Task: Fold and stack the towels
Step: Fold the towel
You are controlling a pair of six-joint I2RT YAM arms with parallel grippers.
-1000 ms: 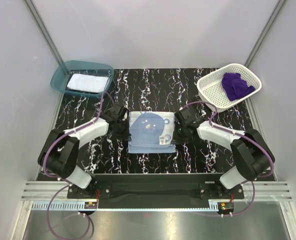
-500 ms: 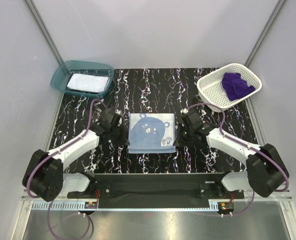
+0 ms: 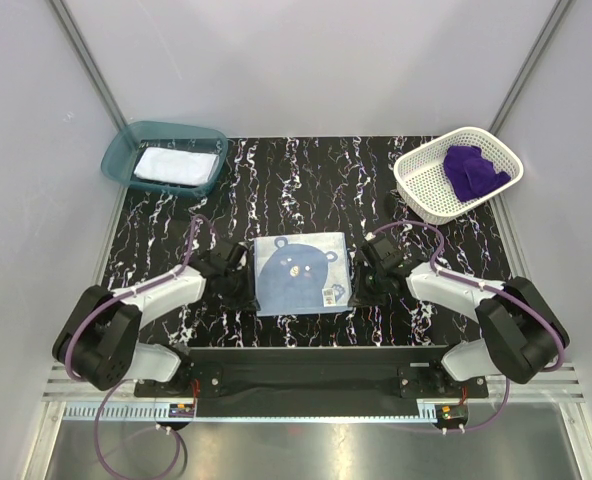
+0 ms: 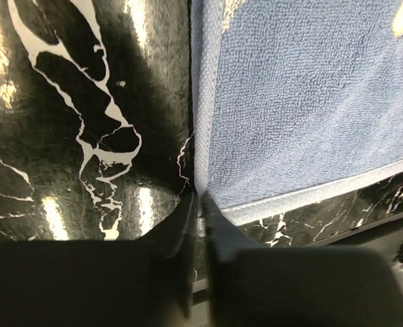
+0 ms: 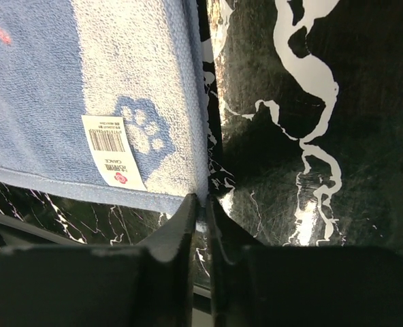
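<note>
The light blue towel (image 3: 301, 272) with the bear-face print lies spread in the middle of the black marble table, slightly skewed. My left gripper (image 3: 239, 286) is shut on its near left corner; the left wrist view shows the jaws (image 4: 200, 204) pinching the towel's (image 4: 303, 102) edge. My right gripper (image 3: 361, 284) is shut on its near right corner; the right wrist view shows the jaws (image 5: 201, 204) pinching the hem of the towel (image 5: 45, 82) beside its white label (image 5: 113, 153). The white towel (image 3: 176, 163) lies folded in the teal bin. The purple towel (image 3: 473, 170) lies crumpled in the white basket.
The teal bin (image 3: 126, 150) stands at the far left corner and the white mesh basket (image 3: 421, 180) at the far right corner. The table's near edge and the black base rail (image 3: 296, 365) lie just below the towel. Grey walls close in both sides.
Both grippers moved along the towel's sides to its near corners and closed on them. The blue towel shifted toward the near edge and turned slightly.
</note>
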